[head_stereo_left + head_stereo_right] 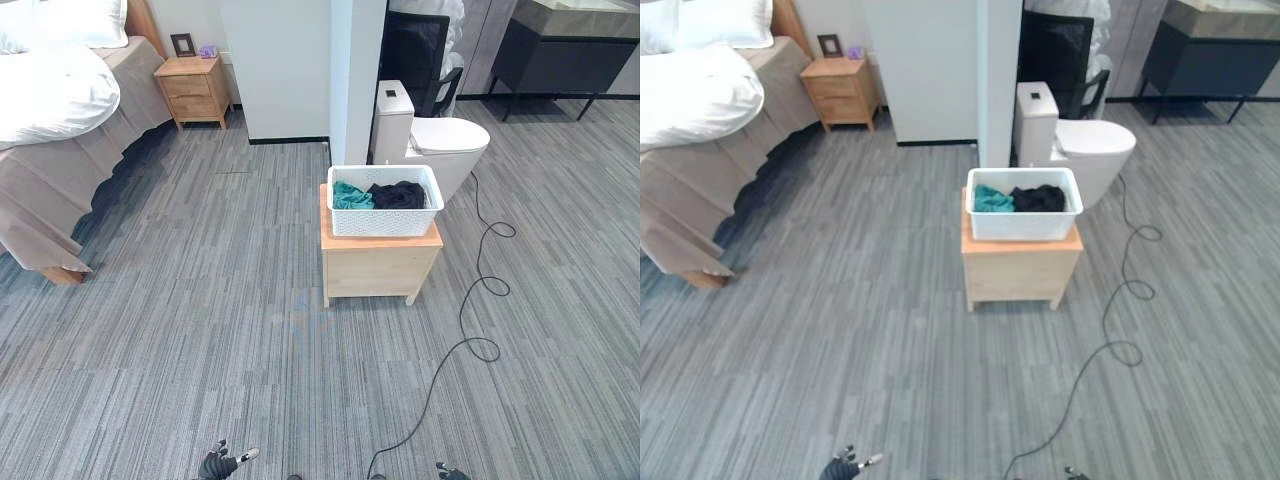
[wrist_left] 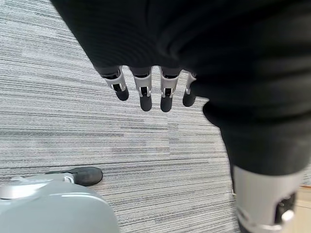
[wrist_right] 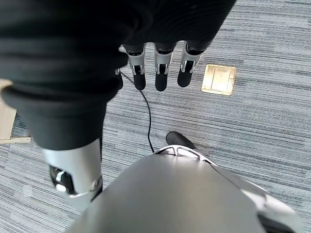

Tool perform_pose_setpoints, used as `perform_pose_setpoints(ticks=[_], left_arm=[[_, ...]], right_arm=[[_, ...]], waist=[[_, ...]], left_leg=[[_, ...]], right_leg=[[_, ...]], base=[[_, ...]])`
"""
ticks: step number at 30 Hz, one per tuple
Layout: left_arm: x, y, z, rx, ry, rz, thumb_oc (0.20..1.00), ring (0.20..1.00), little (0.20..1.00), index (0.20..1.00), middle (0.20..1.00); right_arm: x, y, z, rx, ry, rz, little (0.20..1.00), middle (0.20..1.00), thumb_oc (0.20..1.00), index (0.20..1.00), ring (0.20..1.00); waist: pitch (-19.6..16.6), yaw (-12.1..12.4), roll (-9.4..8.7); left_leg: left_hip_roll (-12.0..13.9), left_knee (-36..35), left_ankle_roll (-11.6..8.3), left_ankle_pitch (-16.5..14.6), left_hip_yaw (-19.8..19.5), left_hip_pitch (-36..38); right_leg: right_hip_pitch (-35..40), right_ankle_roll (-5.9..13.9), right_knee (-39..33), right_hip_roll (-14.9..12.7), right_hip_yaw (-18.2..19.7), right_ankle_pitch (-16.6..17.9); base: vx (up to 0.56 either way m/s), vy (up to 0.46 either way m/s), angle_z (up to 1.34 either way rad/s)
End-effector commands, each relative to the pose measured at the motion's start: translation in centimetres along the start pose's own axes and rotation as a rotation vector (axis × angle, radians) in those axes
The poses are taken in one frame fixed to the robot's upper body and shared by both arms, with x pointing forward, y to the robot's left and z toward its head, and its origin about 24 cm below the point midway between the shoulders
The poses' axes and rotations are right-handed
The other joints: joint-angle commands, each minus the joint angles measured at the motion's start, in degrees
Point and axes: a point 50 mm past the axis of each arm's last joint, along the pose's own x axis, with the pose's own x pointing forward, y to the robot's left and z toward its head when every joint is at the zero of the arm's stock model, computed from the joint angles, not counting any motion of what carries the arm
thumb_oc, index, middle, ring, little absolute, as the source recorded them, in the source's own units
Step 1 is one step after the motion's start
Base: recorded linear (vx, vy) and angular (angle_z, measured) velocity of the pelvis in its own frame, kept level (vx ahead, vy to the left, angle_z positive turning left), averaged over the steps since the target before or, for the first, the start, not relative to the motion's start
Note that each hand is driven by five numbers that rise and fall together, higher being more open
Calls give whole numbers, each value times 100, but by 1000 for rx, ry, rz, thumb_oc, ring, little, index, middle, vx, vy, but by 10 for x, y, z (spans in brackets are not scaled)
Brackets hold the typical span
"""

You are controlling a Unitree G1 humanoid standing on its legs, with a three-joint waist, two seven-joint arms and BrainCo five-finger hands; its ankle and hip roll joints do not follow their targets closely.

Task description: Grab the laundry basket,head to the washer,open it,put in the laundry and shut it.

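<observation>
A white laundry basket [image 1: 385, 222] stands on a low wooden stand [image 1: 378, 265] in the middle of the room, some way ahead of me. Inside it lie a teal cloth [image 1: 350, 196] and a black cloth [image 1: 398, 194]. My left hand [image 1: 218, 464] hangs low at the view's bottom edge, far from the basket. Its fingers [image 2: 146, 94] point slantwise down at the carpet and hold nothing. My right hand [image 1: 448, 472] hangs low on the other side, and its fingers [image 3: 160, 77] are likewise straight and empty.
A bed [image 1: 60, 120] fills the left side, with a wooden nightstand [image 1: 195, 88] beyond it. A white wall end [image 1: 300, 70] stands behind the basket, with a toilet [image 1: 445, 145], a black chair [image 1: 412, 55] and a dark cabinet [image 1: 560, 50] to its right. A brass floor plate [image 3: 219, 79] lies by my right side.
</observation>
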Motion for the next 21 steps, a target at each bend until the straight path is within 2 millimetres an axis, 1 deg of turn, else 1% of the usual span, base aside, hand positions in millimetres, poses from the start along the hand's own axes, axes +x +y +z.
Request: perform_pose_setpoints(ticks=[1, 10, 21], left_arm=[[5, 11, 20, 89, -67, 24, 1000, 1000, 1000, 1000, 1000], [6, 16, 28, 69, -102, 59, 1000, 1000, 1000, 1000, 1000], [5, 15, 22, 51, -72, 47, 1000, 1000, 1000, 1000, 1000]], right_arm=[[2, 10, 7, -47, -10, 19, 1000, 1000, 1000, 1000, 1000], [2, 11, 7, -20, -12, 12, 1000, 1000, 1000, 1000, 1000], [2, 5, 2, 32, 15, -3, 1000, 1000, 1000, 1000, 1000]], waist=[[-7, 26, -347], [7, 41, -348], [48, -6, -309]], left_leg=[[183, -378, -288, 149, -232, -138], [199, -378, -299, 147, -218, -111], [315, -378, -370, 202, -159, -112]], right_leg=[[296, 552, -176, -574, 263, -293], [314, 541, -176, -563, 261, -302], [293, 474, -176, -445, 332, -370]], base=[[0, 0, 0], [0, 0, 0], [-7, -39, -1]])
